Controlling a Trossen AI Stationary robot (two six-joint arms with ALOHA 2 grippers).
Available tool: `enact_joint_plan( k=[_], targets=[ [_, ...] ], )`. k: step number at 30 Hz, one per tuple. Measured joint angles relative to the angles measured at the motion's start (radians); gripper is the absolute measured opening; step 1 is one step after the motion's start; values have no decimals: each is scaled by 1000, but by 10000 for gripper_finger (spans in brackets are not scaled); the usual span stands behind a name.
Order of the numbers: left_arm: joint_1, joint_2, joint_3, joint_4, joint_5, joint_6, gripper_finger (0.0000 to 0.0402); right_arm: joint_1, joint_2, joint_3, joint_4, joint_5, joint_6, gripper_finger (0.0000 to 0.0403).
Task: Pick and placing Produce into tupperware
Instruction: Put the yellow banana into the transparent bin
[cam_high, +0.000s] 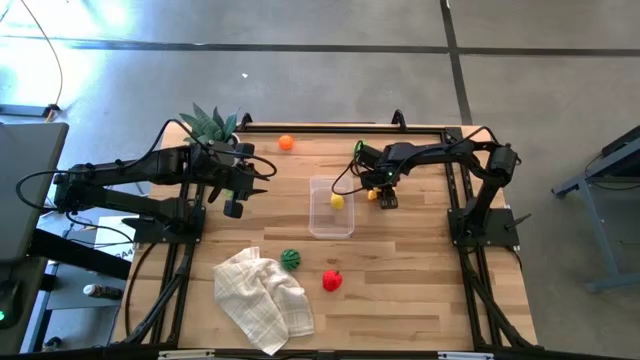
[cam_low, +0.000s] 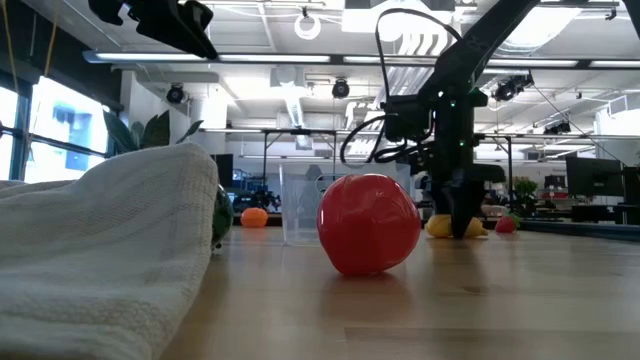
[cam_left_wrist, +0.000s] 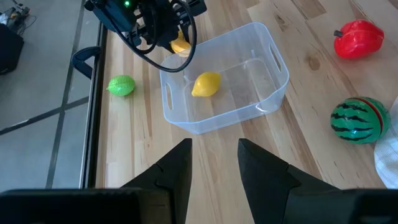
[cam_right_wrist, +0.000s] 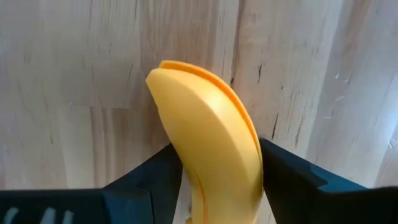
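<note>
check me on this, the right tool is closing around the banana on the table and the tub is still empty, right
Not quite: the tub is not empty, a yellow lemon lies in it, as the left wrist view shows. The rest holds: the right tool sits around the banana on the table.

The high view looks straight down on the whole worktop (cam_high: 400, 300) from well above. The low view sits at worktop height, facing level across it, very near the red piece (cam_low: 369, 224). The left wrist view faces obliquely down past its fingers (cam_left_wrist: 177, 171) at the tupperware (cam_left_wrist: 273, 93), shared with the high and low views. The right wrist view is close on the banana (cam_right_wrist: 211, 149)
</note>
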Motion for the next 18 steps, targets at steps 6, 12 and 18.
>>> enact_joint_plan(
  k=[6,12,18],
  targets=[
    [0,0,0,0,0,0,117,0,0,0,4,-2,18,162],
    [0,0,0,0,0,0,117,0,-4,0,4,-3,60,143],
    [0,0,0,0,0,0,117,4,-54,-2,17,-34,97,140]
  ],
)
